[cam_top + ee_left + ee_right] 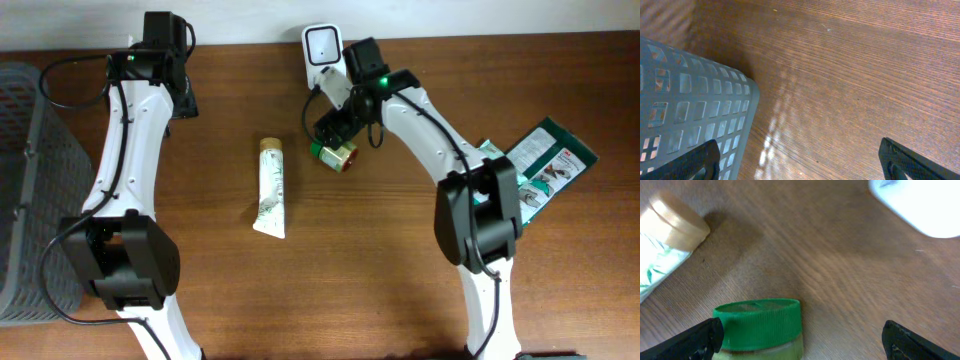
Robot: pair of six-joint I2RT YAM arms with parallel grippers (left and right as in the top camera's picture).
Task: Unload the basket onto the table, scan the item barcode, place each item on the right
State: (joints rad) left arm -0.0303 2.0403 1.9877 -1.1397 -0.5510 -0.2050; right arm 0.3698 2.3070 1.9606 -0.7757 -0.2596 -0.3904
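Wooden worktop (400, 270); green-capped jar (757, 322) just near of white scanner (322, 45), untouched between right pincer's (802, 336) spread jaws. Left pincer (800, 160) spread, far left. Advice: grip jar body squarely, leaving label unobstructed

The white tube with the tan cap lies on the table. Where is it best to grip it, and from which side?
The tube lies flat, cap pointing away from the robot. Probably grip the fuller body just below the cap, from straight above, closing across its narrow width; the crimped end looks too flat.
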